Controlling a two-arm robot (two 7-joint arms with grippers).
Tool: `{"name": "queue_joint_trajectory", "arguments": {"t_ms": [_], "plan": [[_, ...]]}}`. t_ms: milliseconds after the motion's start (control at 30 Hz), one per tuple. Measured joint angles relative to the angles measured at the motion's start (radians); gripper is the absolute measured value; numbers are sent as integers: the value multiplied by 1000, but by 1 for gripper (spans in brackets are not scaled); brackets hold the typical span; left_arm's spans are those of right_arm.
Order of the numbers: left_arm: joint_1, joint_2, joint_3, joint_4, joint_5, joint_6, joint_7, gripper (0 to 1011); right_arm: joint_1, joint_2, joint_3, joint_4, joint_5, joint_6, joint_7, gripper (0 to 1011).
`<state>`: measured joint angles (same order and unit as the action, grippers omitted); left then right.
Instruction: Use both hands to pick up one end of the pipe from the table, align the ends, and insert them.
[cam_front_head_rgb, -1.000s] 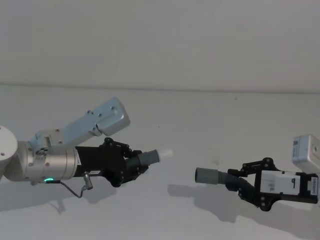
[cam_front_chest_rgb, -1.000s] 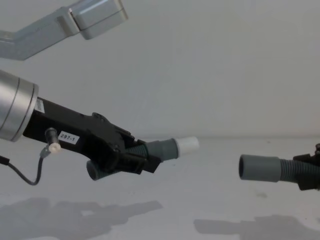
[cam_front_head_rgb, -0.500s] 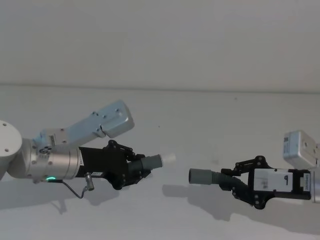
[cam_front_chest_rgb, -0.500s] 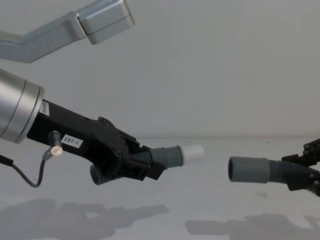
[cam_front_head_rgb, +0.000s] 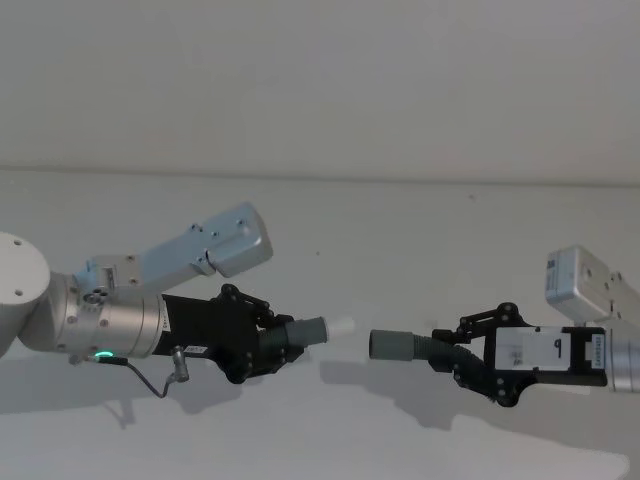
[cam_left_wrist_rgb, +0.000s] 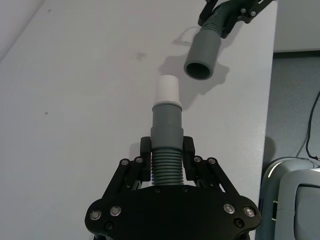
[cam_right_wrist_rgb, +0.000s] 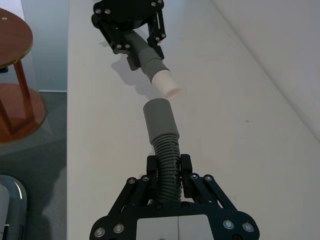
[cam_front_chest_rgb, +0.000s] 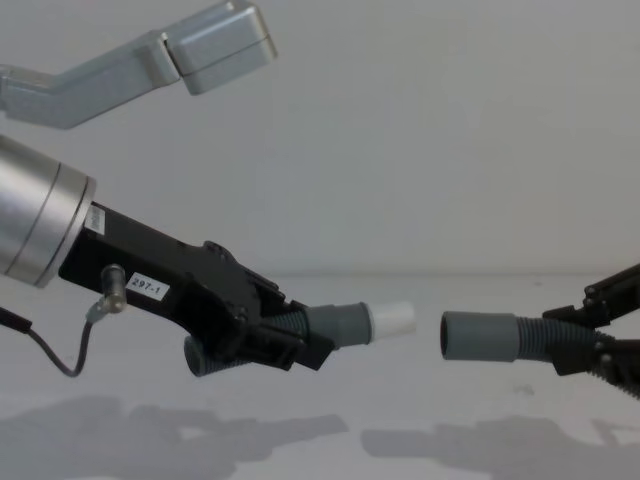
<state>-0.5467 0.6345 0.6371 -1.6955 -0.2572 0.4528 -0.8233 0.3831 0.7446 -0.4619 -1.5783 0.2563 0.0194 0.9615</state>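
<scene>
Two ribbed hoses (cam_front_chest_rgb: 290, 325); round white tip (cam_front_chest_rgb: 392, 320) nears smooth grey cuff (cam_front_chest_rgb: 478, 336).

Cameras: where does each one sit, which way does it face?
Head: high, looking down; left gripper, right gripper show.
Chest: low, looking across the white table, side-on.
Left wrist: along its fingers to the white plug tip.
Right wrist: along its fingers to the grey open cuff.
All share the gap.

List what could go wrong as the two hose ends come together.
The white plug tip sits apart from the open grey cuff and slightly off its axis, so it could catch on the rim. Each claw, left and right, grips flexible ribbed hose behind the cuffs, which may bend under push.
</scene>
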Motion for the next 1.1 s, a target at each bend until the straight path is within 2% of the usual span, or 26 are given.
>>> {"name": "queue_joint_trajectory", "arguments": {"t_ms": [600, 1100], "plan": [[-36, -6, 36, 34, -15, -6, -38, 354, 44, -21, -31, 41, -1, 10, 3, 274], [-57, -15, 63, 53, -26, -15, -55, 354, 62, -24, -53, 54, -4, 11, 3, 274]]}}
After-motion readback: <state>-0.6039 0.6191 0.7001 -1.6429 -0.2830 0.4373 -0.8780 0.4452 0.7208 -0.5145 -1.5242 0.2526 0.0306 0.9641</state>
